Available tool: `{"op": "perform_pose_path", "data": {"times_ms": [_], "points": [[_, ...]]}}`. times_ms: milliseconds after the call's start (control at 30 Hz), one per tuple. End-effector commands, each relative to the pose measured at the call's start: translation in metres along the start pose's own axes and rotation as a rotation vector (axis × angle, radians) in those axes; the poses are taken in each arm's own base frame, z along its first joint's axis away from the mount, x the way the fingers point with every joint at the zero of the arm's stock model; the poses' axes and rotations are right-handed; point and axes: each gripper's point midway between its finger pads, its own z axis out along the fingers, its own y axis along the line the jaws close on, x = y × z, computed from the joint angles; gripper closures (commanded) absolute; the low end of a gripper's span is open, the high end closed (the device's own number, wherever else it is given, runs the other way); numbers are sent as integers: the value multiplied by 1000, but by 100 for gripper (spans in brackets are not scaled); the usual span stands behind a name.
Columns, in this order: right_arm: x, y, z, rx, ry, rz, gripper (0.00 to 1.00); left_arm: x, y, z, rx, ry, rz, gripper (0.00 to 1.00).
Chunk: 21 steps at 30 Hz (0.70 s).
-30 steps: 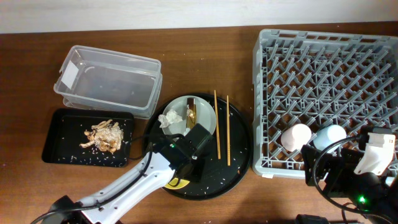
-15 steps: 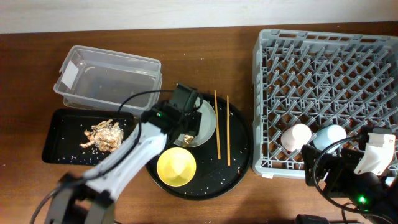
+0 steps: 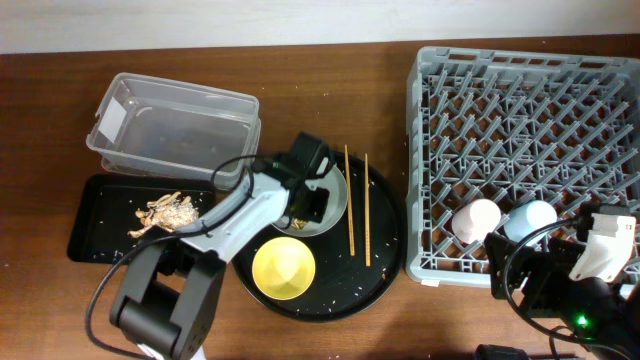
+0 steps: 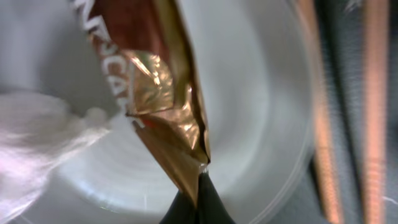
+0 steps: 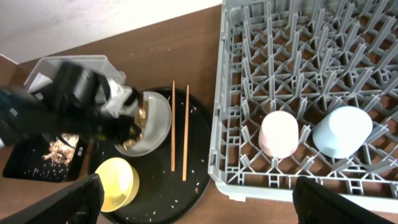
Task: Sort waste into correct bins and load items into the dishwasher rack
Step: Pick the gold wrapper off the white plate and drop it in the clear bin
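My left gripper (image 4: 199, 186) is shut on the lower tip of the gold-and-brown wrapper (image 4: 155, 93), which lies on the pale grey plate (image 4: 267, 93) beside the white tissue (image 4: 31, 143). In the overhead view the left gripper (image 3: 303, 200) covers the plate (image 3: 338, 195). Two chopsticks (image 3: 349, 200) lie right of the plate and the yellow bowl (image 3: 283, 268) sits in front of it. The pink cup (image 3: 477, 218) and blue cup (image 3: 531, 217) stand upside down in the grey rack (image 3: 530, 100). My right gripper (image 5: 196, 186) is open and empty, near the rack's front edge.
The plate, bowl and chopsticks rest on a large round black tray (image 3: 375, 275). The clear tub (image 3: 175, 128) stands at the back left. In front of it the shallow black tray (image 3: 100, 240) holds the food scraps (image 3: 168, 217).
My left arm swung from over the yellow bowl back to the plate, uncovering the bowl, and now covers the tissue and wrapper. The right arm has not moved.
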Motion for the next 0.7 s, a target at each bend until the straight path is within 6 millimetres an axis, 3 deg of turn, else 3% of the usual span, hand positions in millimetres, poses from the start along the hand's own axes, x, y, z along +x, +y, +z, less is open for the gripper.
{"op": "perform_pose_path", "data": {"times_ms": [0, 100, 167, 200, 233, 300, 333, 400, 500, 567, 667], "points": [[-1, 2, -1, -11, -2, -16, 1, -62, 9, -91, -44, -210, -17, 100], [-1, 3, -1, -12, -2, -16, 2, -80, 58, -132, -180, -278, -104, 100], [-1, 3, -1, -12, -2, -16, 2, -81, 103, -139, -272, -295, -223, 100], [-1, 3, -1, -12, -2, -16, 2, -78, 136, -135, -304, -289, -335, 100], [-1, 3, -1, -12, -2, -16, 2, -77, 154, -131, -309, -287, -390, 100], [-1, 3, -1, -12, -2, -16, 1, -83, 173, -118, -266, -292, -441, 99], [-1, 3, -1, -12, -2, -16, 2, -89, 178, -108, -213, -296, -458, 89], [-1, 3, -1, -12, -2, -16, 2, -95, 180, -100, -141, -299, -424, 56], [-1, 3, -1, -12, -2, -16, 2, -100, 165, -111, -55, -310, -376, 34], [-1, 3, -1, -12, -2, -16, 2, -95, 135, -120, 4, -281, -335, 32], [-1, 3, -1, -12, -2, -16, 2, -74, 87, -110, 29, -171, -148, 34]]}}
